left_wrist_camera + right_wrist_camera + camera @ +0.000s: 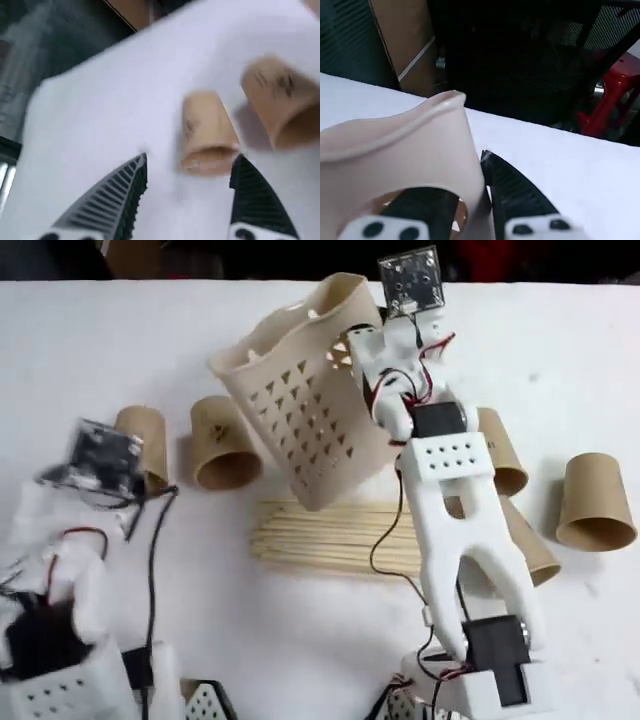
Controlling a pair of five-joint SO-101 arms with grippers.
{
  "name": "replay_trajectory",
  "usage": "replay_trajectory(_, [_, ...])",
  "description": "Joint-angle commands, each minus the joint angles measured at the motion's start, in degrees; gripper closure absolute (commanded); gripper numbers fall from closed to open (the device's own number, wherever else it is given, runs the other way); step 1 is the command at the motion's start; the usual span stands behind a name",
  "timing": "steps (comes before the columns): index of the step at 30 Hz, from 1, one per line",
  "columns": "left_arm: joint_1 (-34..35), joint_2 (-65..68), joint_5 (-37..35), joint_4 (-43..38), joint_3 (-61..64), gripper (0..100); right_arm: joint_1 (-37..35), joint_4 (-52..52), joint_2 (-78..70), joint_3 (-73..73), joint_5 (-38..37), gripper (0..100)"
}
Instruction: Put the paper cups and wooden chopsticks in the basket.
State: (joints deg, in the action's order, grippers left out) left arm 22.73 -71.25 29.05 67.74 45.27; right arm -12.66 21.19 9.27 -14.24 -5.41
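A cream perforated basket (300, 390) hangs tilted above the table, and my right gripper (352, 340) is shut on its rim. In the right wrist view one finger is inside the basket wall (420, 145) and one outside, with the right gripper (475, 167) pinching it. A pile of wooden chopsticks (330, 535) lies under the basket. Two paper cups (222, 445) (140, 440) lie left of the basket. My left gripper (192, 157) is open just short of the nearer cup (205, 132), with the other cup (277, 100) beyond.
Three more paper cups lie on the right: one (500, 450) beside the right arm, one (525, 540) partly under it, and one (595, 502) near the right edge. The white table (150, 340) has free room at the back left.
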Motion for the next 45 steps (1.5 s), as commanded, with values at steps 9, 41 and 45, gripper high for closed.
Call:
replay_trajectory(9, [-13.67,53.32,-15.74,16.26,-64.53,70,2.33,-19.38,-1.45,-10.9,7.12,98.2])
replay_trajectory(41, [-30.81,117.58,-15.12,32.44,-118.77,73,2.42,-32.04,8.84,-38.24,5.8,98.1])
replay_trajectory(45, [-31.78,118.37,-12.13,29.36,-118.68,87,2.51,-29.23,9.19,-38.59,5.54,97.5])
